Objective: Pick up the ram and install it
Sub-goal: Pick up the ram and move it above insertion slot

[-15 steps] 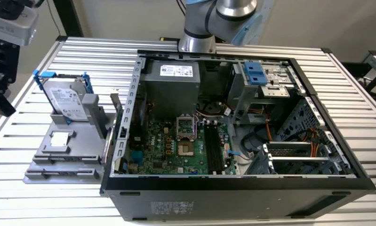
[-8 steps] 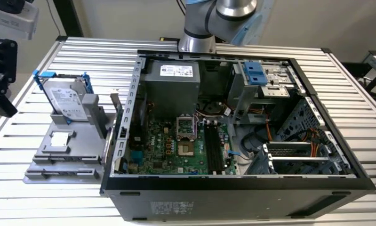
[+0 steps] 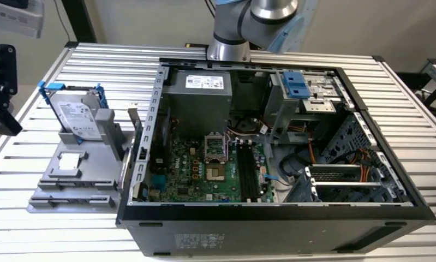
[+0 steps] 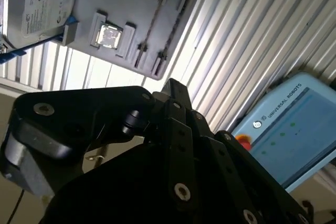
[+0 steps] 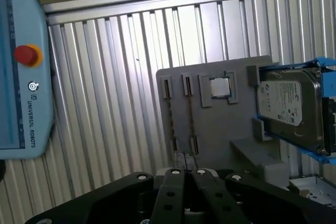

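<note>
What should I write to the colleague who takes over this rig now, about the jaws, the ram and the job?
Black gripper: jaws look shut, nothing seen between them; it hangs over the slatted metal table, near the grey plastic tray.
Long flat dark ram stick: not surely identified; thin dark strips sit in the tray's two grooves.
Long black memory slots in the open black computer case: gripper is away from them.
Done: nothing visible. Left: picking up and installing the ram.

Grey tray (image 3: 72, 185), blue-framed silver drive (image 3: 78, 117), green motherboard (image 3: 196, 174), ribbed silver table (image 3: 28, 229)
</note>
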`<state>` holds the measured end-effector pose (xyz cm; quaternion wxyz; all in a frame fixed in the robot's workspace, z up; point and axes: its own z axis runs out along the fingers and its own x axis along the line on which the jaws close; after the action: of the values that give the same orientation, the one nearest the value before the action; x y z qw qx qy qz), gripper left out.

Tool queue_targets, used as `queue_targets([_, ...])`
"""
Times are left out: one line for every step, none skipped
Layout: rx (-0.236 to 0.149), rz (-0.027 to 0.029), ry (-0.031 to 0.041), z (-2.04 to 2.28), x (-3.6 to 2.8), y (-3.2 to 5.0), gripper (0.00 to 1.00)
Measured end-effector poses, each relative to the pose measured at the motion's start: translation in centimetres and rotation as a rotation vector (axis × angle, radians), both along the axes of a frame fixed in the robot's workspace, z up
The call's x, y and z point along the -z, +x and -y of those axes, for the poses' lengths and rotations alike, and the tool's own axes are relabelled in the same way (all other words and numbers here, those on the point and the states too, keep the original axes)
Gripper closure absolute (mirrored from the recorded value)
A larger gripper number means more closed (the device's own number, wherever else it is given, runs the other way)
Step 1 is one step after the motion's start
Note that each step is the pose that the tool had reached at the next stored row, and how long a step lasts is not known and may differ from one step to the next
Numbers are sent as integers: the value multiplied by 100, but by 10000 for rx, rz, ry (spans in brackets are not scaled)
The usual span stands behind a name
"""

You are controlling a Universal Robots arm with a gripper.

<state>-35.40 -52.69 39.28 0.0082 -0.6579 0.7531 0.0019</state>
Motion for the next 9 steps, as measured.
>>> queue_targets([-185,8,0,0,0,0,100])
queue_targets([-350,13,-1,0,0,0,100])
queue_targets([-508,16,-1,0,0,0,100])
queue_targets([-649,18,-2,0,0,0,100])
queue_targets([-768,18,-1,0,0,-1,100])
queue_targets([-888,17,0,0,0,-1,100])
queue_targets([-1005,18,0,0,0,-1,100])
queue_targets([-1060,18,-1,0,0,-1,100])
queue_targets([-1070,17,0,0,0,-1,100])
